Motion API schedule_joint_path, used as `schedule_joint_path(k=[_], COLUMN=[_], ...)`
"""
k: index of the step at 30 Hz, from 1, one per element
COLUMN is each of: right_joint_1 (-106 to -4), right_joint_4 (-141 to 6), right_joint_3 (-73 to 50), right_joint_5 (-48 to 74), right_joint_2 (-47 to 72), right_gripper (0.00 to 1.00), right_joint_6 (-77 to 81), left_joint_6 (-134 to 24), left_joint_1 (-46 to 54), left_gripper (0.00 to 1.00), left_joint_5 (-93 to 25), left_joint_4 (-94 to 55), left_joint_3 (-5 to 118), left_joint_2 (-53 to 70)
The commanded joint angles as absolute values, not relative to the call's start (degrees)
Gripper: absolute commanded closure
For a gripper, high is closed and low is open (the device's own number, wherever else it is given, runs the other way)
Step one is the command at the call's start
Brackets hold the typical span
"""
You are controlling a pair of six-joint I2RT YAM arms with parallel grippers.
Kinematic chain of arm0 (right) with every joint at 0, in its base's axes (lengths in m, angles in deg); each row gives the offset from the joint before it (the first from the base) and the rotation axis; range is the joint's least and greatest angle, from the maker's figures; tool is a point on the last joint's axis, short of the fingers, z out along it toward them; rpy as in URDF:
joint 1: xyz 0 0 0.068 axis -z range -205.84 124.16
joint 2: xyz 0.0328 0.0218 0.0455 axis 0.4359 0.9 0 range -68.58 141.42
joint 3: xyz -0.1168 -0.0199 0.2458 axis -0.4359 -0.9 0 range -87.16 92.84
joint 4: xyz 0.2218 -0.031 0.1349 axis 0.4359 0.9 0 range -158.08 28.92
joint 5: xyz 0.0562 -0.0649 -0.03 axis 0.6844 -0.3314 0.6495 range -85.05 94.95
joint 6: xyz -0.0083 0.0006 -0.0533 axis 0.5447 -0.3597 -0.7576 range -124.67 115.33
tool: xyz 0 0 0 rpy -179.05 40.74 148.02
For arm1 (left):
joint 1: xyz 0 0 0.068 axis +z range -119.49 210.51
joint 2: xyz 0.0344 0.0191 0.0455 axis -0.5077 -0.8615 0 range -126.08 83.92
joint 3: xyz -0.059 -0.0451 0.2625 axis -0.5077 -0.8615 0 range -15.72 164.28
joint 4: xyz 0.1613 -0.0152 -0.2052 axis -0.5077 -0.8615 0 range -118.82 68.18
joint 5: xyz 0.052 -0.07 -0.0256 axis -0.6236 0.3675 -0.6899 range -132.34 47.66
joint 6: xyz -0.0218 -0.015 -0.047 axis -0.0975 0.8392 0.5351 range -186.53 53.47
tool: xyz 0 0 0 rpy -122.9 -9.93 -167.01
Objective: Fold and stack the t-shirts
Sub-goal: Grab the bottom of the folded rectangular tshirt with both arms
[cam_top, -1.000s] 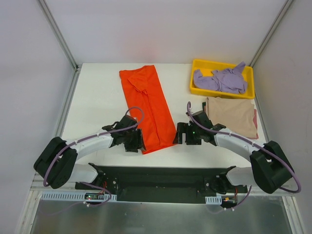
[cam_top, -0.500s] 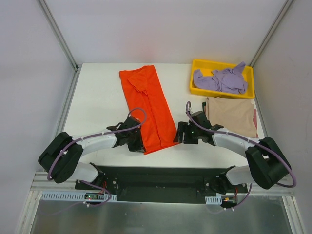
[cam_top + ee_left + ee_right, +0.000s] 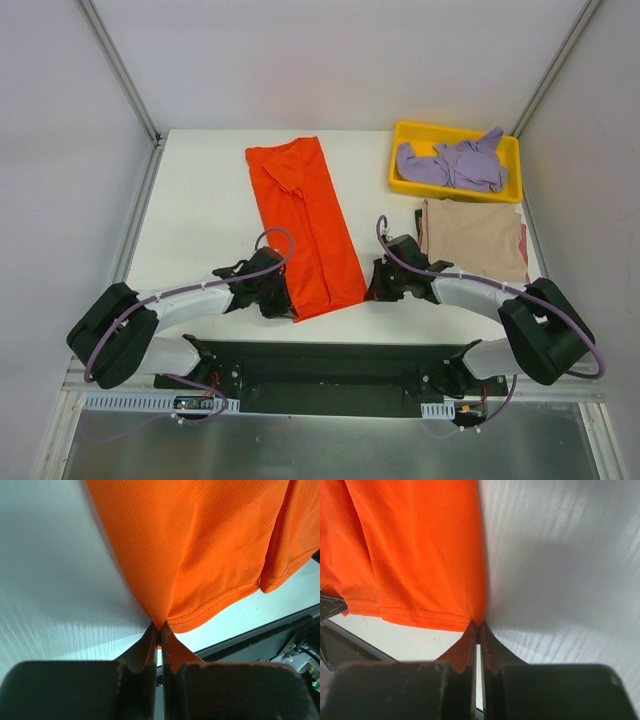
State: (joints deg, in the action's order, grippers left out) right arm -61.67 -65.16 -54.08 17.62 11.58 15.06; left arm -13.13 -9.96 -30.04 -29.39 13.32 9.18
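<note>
The orange-red t-shirt (image 3: 305,225) lies folded into a long strip down the middle of the white table (image 3: 200,200). At the strip's near-left corner my left gripper (image 3: 290,305) is shut on the cloth; the left wrist view shows the orange-red t-shirt (image 3: 200,555) pinched at the hem by the left gripper (image 3: 160,630). At the near-right corner my right gripper (image 3: 368,288) is shut on the hem too, with the right gripper (image 3: 477,627) holding the orange-red t-shirt (image 3: 420,550). A tan-beige t-shirt (image 3: 475,238) lies folded at the right. A lavender-purple t-shirt (image 3: 455,163) sits crumpled in the tray.
The yellow plastic tray (image 3: 400,170) stands at the back right, just behind the tan-beige shirt. Metal frame posts rise at the table's back corners. A black base plate (image 3: 330,365) runs along the near edge between the arm bases.
Both grippers have closed on the orange-red shirt's near corners. Both have also shifted slightly towards the near edge of the table.
</note>
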Motion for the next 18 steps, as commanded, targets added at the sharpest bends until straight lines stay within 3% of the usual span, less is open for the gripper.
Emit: schedule_joint_path(k=[1,12,18], right_joint_1=[-65.03,-74.09,-74.18], right_joint_4=[-62.9,-56.04,-57.27], right_joint_3=[-57.36,-61.06,-53.87], right_joint_5=[19.53,13.65,10.24], right_joint_2=[7.19,-12.14,-10.58], right_gripper=[0.99,0.99,0.99], right_joint_6=[15.28,23.02,19.42], left_joint_6=[-11.17,-7.46,-11.33], left_joint_1=[-13.61,-18.27,-16.96], left_gripper=[1.0,1.0,1.0], left_joint_5=[-32.41,-32.75,-38.46], left_joint_4=[-34.55,-42.39,-43.18], left_joint_3=[10.56,7.92,14.85], left_joint_2=[12.45,30.38,32.15])
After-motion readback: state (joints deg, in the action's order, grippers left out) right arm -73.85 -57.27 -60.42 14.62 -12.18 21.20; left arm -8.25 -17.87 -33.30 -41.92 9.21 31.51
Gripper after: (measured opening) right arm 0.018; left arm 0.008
